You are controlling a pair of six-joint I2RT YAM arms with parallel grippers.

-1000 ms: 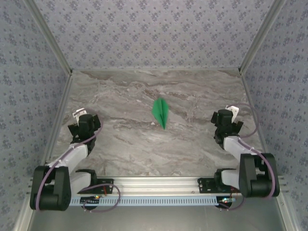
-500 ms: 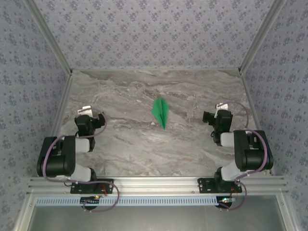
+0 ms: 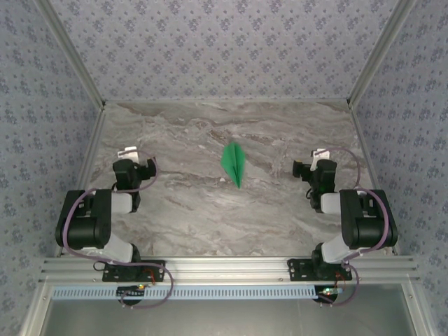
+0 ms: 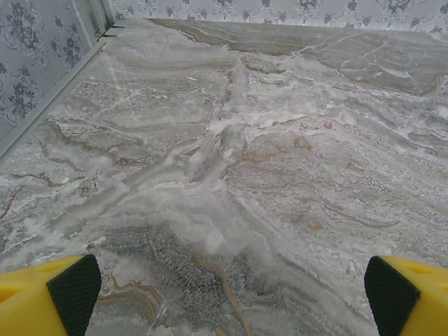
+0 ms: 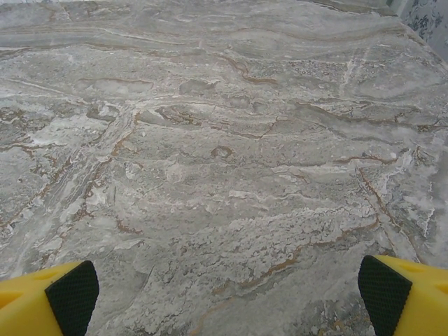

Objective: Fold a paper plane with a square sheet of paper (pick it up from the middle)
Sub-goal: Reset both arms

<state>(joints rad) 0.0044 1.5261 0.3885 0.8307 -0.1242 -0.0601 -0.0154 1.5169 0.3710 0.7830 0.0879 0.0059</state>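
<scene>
The green paper plane point(image 3: 234, 164) lies flat on the marble table point(image 3: 231, 217) near the middle, a narrow pointed dart with its tip toward the near edge. My left gripper point(image 3: 130, 168) rests far to its left, held out ahead of its arm; in the left wrist view its yellow fingers point(image 4: 52, 297) stand wide apart over bare marble. To the plane's right sits my right gripper point(image 3: 316, 168), also held out, and the right wrist view shows its fingers point(image 5: 392, 294) spread wide with nothing between them.
Patterned walls close in the table on the left, right and back. An aluminium rail point(image 3: 224, 269) carrying both arm bases runs along the near edge. The left wall's foot point(image 4: 42, 119) shows in the left wrist view.
Both arms have moved their elbows forward, away from the near edge. The left gripper shifted slightly right. The plane has not moved.
</scene>
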